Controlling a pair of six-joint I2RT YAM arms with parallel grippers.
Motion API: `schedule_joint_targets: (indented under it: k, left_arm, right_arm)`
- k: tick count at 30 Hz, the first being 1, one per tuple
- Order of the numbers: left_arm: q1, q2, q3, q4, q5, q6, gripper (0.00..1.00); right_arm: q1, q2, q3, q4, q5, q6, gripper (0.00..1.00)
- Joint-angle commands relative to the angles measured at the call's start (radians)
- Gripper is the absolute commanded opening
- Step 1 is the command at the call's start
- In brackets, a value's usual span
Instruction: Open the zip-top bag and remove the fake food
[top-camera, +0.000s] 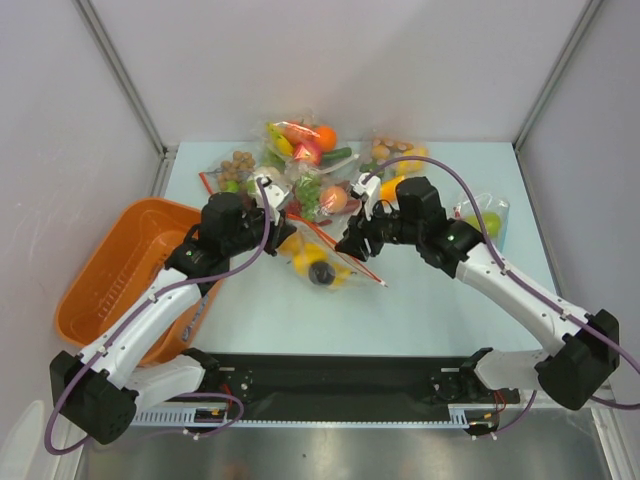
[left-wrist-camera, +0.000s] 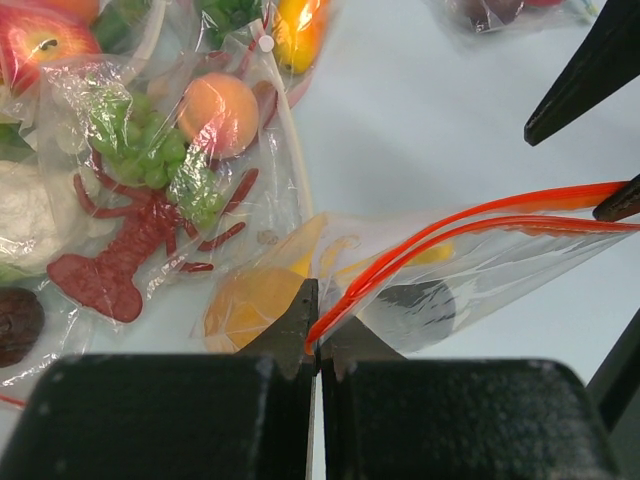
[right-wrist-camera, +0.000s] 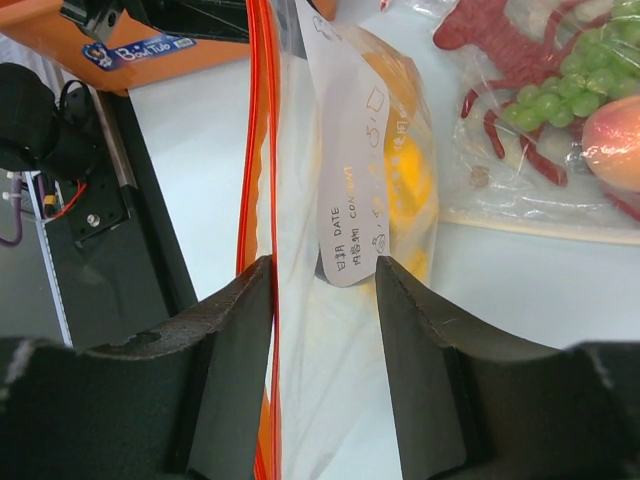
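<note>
Left end effector (left-wrist-camera: 316, 328) on zip-top bag (left-wrist-camera: 500, 265)

Top view: high behind the arm bases, tilted down and forward, wide on the whole table (top-camera: 430, 300). Left wrist: close and low, looking out past the left gripper (left-wrist-camera: 317, 335). Right wrist: closer yet, past the right gripper (right-wrist-camera: 322, 275). All three share the bag (top-camera: 320, 262); both wrist views share the lobster (left-wrist-camera: 110, 260).
</note>
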Motion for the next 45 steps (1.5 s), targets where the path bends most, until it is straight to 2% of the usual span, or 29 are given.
schedule_joint_targets:
  k: [1,4,7,10,11,12,13,15,16,19,21,24,28,33,39,45]
  left_arm:
    - [-0.011,-0.001,0.01,0.018,0.02,0.022,0.0]
    - [-0.02,0.001,0.01,0.02,0.02,0.022,0.0]
    - [-0.035,0.007,0.01,0.02,0.019,0.022,0.0]
    - [-0.046,0.013,0.013,0.018,0.005,0.018,0.01]
    - [-0.046,0.015,0.015,0.015,-0.009,0.015,0.04]
    - [-0.046,0.013,0.019,0.012,-0.016,0.015,0.1]
    - [-0.046,0.012,0.022,0.01,-0.026,0.012,0.22]
    - [-0.046,-0.001,0.025,0.006,-0.049,0.01,0.39]
    - [-0.048,-0.007,0.025,0.009,-0.058,0.005,0.58]
    - [-0.048,-0.031,0.028,0.016,-0.079,-0.01,0.73]
    - [-0.046,-0.054,0.041,0.026,-0.113,-0.051,0.77]
    - [-0.054,-0.086,0.056,0.042,-0.159,-0.167,0.77]
    - [-0.107,-0.133,0.056,0.066,-0.25,-0.347,0.68]
    - [-0.187,-0.111,0.01,0.122,-0.241,-0.549,0.71]
    - [-0.215,-0.024,-0.031,0.219,-0.244,-0.651,0.75]
    - [-0.238,0.053,0.001,0.234,-0.286,-0.657,0.76]
  right_arm:
    - [0.016,0.006,0.044,-0.007,0.043,-0.026,0.5]
    - [0.033,0.026,0.05,-0.007,0.056,-0.026,0.49]
    - [0.048,0.053,0.061,-0.001,0.056,-0.021,0.42]
    - [0.056,0.067,0.073,0.001,0.091,-0.009,0.13]
    - [0.057,0.07,0.076,0.001,0.115,0.003,0.0]
    - [0.057,0.072,0.082,-0.001,0.144,0.011,0.0]
    - [0.057,0.073,0.088,-0.013,0.202,0.014,0.0]
    - [0.051,0.072,0.105,-0.027,0.25,0.025,0.0]
    - [0.047,0.072,0.111,-0.042,0.279,0.031,0.0]
    - [0.021,0.063,0.131,-0.062,0.321,0.063,0.0]
    - [0.008,0.053,0.143,-0.079,0.346,0.08,0.0]
    - [0.002,0.049,0.166,-0.099,0.392,0.089,0.0]
    - [0.002,0.046,0.18,-0.121,0.434,0.094,0.0]
    - [0.016,0.04,0.173,-0.124,0.465,0.115,0.0]
    - [0.047,0.024,0.141,-0.108,0.468,0.131,0.0]
    - [0.07,0.003,0.113,-0.102,0.47,0.148,0.0]
